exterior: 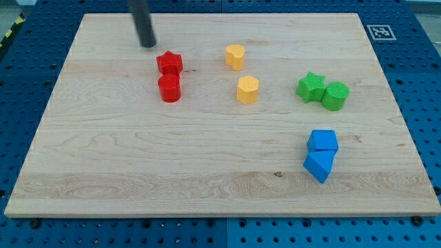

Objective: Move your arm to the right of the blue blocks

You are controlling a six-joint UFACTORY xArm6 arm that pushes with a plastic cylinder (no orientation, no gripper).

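Two blue blocks sit together at the view's lower right: a blue cube (322, 140) above a blue wedge-like block (318, 166), touching. My tip (148, 45) is at the view's upper left, far from the blue blocks, up and to their left. It stands just up-left of a red star block (169, 63), with a small gap between them.
A red cylinder (169, 89) touches the red star from below. Two yellow blocks (235, 56) (247, 89) lie near the top centre. A green star (311, 87) and a green cylinder (335, 95) touch at the right. The wooden board (138, 172) ends well to the blue blocks' right.
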